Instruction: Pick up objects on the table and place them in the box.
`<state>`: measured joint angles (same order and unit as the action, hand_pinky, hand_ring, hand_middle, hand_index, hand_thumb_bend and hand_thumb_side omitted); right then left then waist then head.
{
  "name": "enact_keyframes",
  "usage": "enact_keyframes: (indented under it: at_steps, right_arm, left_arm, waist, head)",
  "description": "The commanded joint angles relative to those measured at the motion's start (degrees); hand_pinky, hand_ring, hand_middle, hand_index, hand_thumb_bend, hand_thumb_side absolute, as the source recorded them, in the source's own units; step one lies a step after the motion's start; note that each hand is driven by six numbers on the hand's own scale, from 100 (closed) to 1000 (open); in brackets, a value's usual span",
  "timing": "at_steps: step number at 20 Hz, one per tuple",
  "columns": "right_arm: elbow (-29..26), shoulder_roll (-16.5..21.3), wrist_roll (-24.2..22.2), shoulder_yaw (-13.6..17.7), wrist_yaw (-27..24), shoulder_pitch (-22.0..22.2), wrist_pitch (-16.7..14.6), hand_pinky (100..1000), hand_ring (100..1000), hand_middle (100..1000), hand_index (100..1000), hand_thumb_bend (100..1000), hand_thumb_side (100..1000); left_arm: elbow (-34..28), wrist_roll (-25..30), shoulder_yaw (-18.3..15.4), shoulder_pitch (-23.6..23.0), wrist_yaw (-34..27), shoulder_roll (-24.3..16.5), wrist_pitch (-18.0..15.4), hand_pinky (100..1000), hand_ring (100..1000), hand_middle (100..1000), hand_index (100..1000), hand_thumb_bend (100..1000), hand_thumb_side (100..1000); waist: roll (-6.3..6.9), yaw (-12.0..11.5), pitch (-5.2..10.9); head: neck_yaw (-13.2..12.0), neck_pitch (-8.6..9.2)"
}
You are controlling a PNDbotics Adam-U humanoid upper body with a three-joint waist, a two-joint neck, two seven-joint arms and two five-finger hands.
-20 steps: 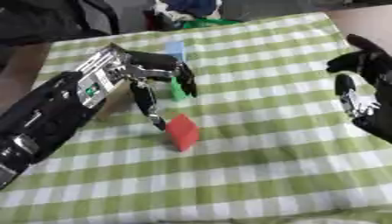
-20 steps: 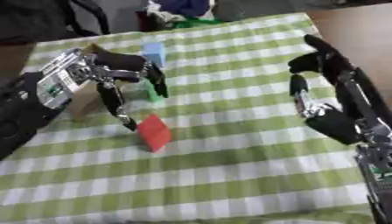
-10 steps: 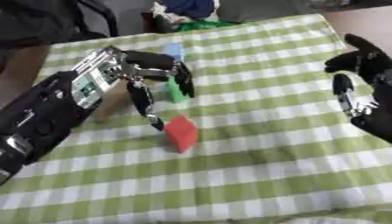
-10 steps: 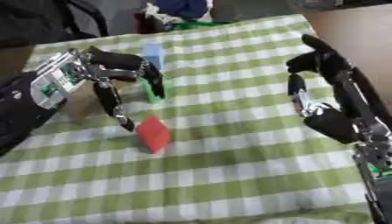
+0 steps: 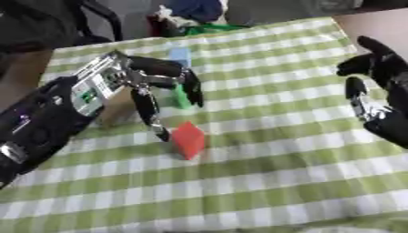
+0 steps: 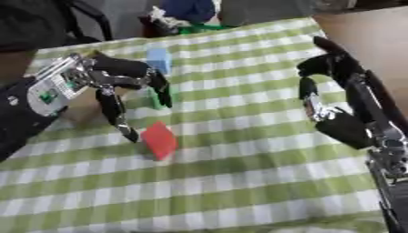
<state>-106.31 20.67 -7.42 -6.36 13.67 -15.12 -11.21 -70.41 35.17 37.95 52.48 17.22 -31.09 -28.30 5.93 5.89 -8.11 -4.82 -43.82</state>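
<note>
1. Two hands are seen over a worktop [image 5: 303, 150] covered with a green-and-white checked cloth [image 5: 263, 182].
2. The left hand [image 5: 147, 79] is reached in from the 9 o'clock side on a black arm [image 5: 40, 123] with a silver panel; its fingers are spread, some bent downwards, and nothing is held in them.
3. One long finger [image 5: 149, 113] of the left hand is pointed down, its tip just beside the upper left edge of a red block [image 5: 189, 139]; whether they touch cannot be told.
4. The red block is found near the middle of the worktop, tilted, at about 6 o'clock from the left hand.
5. A green block [image 5: 181, 96] is seen upright behind the left hand's fingers, at 12 o'clock from the red block and partly hidden by a dark fingertip [image 5: 194, 93].
6. A pale blue block [image 6: 159, 59] is placed farther back, at 12 o'clock from the green block and apart from it.
7. A brown shape [image 5: 118, 109], perhaps cardboard, is partly visible under the left hand at 9 o'clock of the green block; what it is cannot be told.
8. The right hand [image 6: 343, 113] is held at the 3 o'clock side, well apart from the blocks, palm turned inwards, fingers relaxed and raised, with nothing gripped.
9. Dark and coloured items [image 5: 187, 16] are seen beyond the worktop's far edge at 12 o'clock.
</note>
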Motion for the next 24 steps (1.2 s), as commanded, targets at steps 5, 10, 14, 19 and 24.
enact_keyframes:
  at_steps: [5,10,14,19,24]
  right_arm:
    - [-0.47,1.11,-0.2,0.19,-0.43,-0.68,-0.14,845,724,691,1000,100,580]
    - [-0.4,1.07,-0.22,0.18,-0.34,-0.67,-0.16,845,724,691,1000,100,580]
    - [-0.36,0.98,-0.26,0.14,-0.27,-0.79,-0.2,846,724,690,1000,100,583]
    - [-0.36,0.98,-0.26,0.14,-0.15,-0.83,-0.22,846,723,690,1000,100,584]
    - [-0.32,0.92,-0.3,0.11,-0.14,-0.94,-0.24,846,723,690,1000,100,585]
  left_arm:
    - [-0.73,16.79,0.53,-0.78,-1.12,-0.1,-15.58,691,651,567,739,757,116]
    - [-0.65,16.79,0.17,-1.87,-1.74,-0.01,-14.61,681,634,540,719,718,106]
    - [-0.26,16.79,-0.14,-2.45,-2.19,0.32,-13.79,671,619,518,700,681,100]
    - [-0.22,16.79,-0.78,-3.23,-2.57,0.41,-12.94,668,616,499,689,659,100]
    - [-0.33,16.79,-0.76,-3.28,-2.41,0.43,-12.66,666,604,486,684,646,100]
  waist:
    - [-0.14,0.09,0.7]
    - [-0.06,0.21,0.43]
    - [-0.02,0.35,0.15]
    - [0.01,0.59,-0.29]
    - [0.06,0.66,-0.37]
  head:
    - [0.27,-0.3]
    - [0.38,-0.3]
    - [0.44,-0.3]
    - [0.52,-0.3]
    - [0.55,-0.3]
